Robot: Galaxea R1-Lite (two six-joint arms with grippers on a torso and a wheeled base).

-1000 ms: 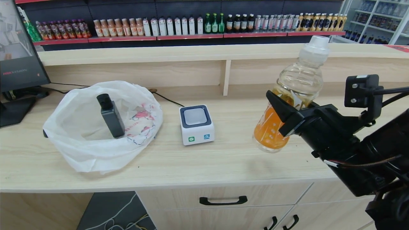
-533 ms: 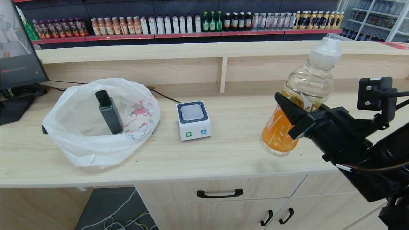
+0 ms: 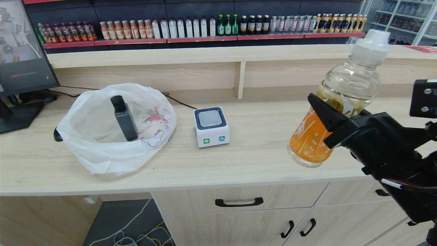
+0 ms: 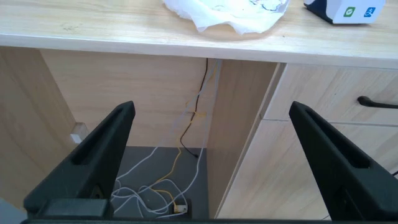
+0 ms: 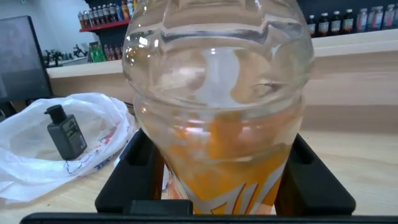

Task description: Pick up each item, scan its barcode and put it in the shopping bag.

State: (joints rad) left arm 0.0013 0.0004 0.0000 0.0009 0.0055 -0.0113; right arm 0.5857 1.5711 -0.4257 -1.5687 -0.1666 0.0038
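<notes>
head view: scanner [image 3: 211,126] sits between orange bottle [image 3: 344,85] and bag [image 3: 92,136].

Right end effector [image 5: 219,149] raised, clamped around juice bottle [image 3: 344,85], left end effector [image 4: 211,112] low, jaws wide apart.

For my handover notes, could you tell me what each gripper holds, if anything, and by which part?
The right gripper holds the bottle around its middle; the left gripper is open and holds nothing.

The right tool [image 3: 338,111] has carried the bottle [image 3: 350,83] farther from the scanner [image 3: 211,127].
</notes>
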